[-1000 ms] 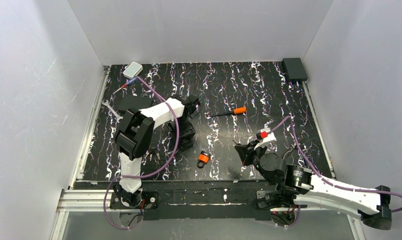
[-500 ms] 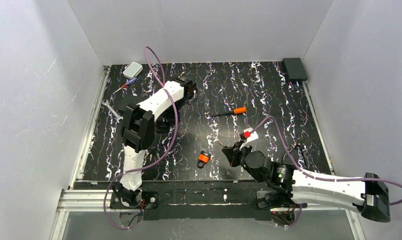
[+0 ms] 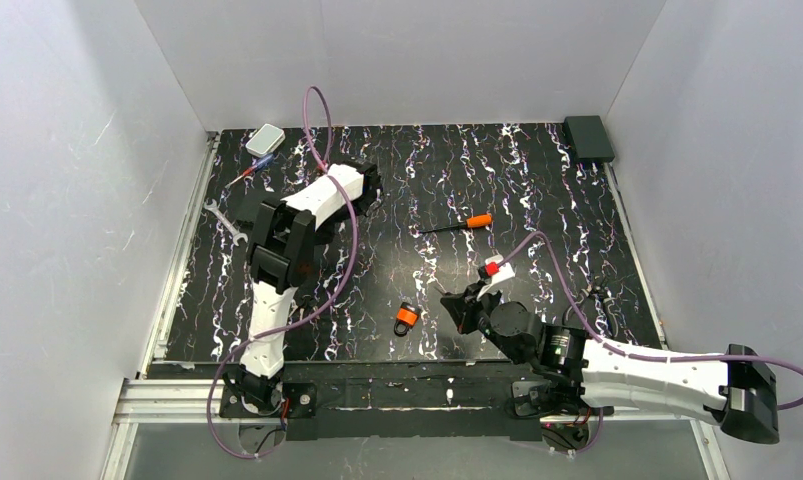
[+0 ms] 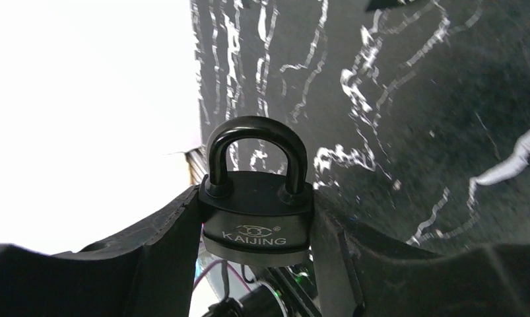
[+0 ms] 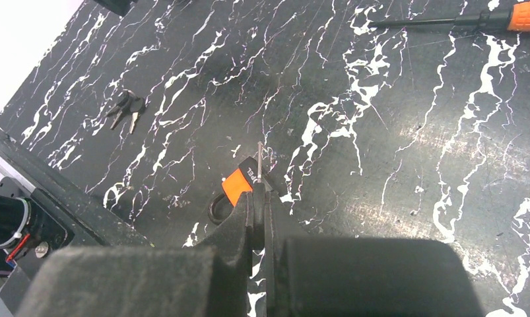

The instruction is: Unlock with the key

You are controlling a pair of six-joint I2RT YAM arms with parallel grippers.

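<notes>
- The left arm has swung out of the middle of the tabletop over the last second. It is now stretched toward the far-left part, well apart from the right arm.
- The left fingers stand about half open and are clamped on the body of a black padlock. Its shackle is closed and points away from the wrist.
- The right arm has meanwhile slid leftward along the near edge, and it has hardly shifted in the last half second.
- The right fingers are pinched fully together on the key. Only its thin pale blade shows, poking out past the tips; the head is hidden between them.
- The blade tip now hangs well above and to the right of the small orange padlock, which lies flat and loose on the tabletop. The two do not touch.
- A bunch of loose keys lies farther left, and the orange-handled screwdriver sits untouched beyond the padlock.
- What this means, as I judge it:
  - The key is in hand but not at either lock, and no lock is open.
  - The held lock is being carried away from the key, and the nearby one is unsecured.
  - Pushing the blade into a free-lying padlock would likely just shove it along.
</notes>
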